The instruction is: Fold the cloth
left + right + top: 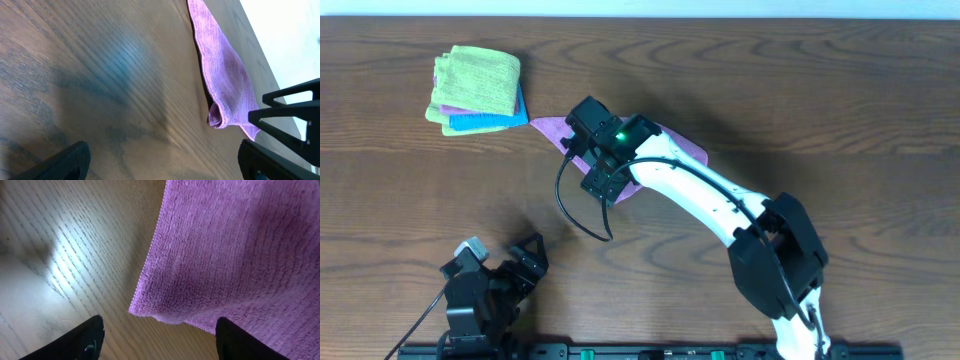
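The purple cloth [675, 145] lies flat on the wooden table, mostly hidden under my right arm in the overhead view. My right gripper [605, 178] is open and hovers over the cloth's near corner. In the right wrist view that corner [150, 305] lies between the open fingers [159, 339], not gripped. In the left wrist view the cloth [222, 80] stretches away at the right, with a small raised fold at its near end. My left gripper [515, 268] is open and empty near the table's front edge, over bare wood [162, 160]. No white tag shows.
A stack of folded cloths, lime-green [480, 80] over bright blue [485, 122], sits at the back left, close to the purple cloth's far left corner. A black cable [575, 215] loops from the right wrist.
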Controlling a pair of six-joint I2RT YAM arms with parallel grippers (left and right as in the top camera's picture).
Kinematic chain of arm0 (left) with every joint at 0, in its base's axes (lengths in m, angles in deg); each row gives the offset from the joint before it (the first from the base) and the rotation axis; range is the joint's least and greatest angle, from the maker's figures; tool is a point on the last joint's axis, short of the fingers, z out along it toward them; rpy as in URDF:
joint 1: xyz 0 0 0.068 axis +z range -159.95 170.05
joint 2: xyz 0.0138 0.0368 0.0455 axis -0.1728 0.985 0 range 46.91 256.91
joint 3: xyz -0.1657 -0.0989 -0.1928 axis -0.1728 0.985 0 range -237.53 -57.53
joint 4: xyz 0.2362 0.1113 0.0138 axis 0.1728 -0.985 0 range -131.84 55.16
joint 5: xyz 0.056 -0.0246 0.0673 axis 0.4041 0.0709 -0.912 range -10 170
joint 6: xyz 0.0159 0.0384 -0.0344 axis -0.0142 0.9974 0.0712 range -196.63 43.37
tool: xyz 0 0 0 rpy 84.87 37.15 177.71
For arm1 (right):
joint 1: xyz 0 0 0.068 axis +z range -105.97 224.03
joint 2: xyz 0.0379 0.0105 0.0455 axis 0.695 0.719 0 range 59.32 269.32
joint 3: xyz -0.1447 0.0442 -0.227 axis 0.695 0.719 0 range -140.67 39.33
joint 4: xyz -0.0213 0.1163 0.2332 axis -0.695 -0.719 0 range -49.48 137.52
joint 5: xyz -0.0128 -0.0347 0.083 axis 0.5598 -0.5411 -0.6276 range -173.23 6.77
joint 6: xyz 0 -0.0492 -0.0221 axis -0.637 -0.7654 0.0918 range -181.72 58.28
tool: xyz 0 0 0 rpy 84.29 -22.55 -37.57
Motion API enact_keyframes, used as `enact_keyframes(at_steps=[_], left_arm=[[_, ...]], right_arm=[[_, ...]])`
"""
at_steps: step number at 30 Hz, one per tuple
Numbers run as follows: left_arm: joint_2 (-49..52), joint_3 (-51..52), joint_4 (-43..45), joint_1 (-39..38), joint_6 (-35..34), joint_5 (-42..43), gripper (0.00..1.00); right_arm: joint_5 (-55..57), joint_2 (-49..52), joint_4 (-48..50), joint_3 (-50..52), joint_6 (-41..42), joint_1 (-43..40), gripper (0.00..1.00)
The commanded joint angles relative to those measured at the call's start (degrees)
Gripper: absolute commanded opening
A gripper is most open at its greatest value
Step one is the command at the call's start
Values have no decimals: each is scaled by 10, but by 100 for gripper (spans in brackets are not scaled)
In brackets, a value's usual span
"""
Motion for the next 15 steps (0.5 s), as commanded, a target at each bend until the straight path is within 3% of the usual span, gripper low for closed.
enact_keyframes(at_steps=[1,8,15], left_arm=[[-3,3,-4,1,14,0,95],[-3,3,-5,1,20,-1,95],[-3,3,-4,1,20,0,95]], right_arm=[[13,20,-1,-1,-8,3,72],[14,27,-3,-1,-8,6,75],[15,58,-11,-1,-8,16,73]])
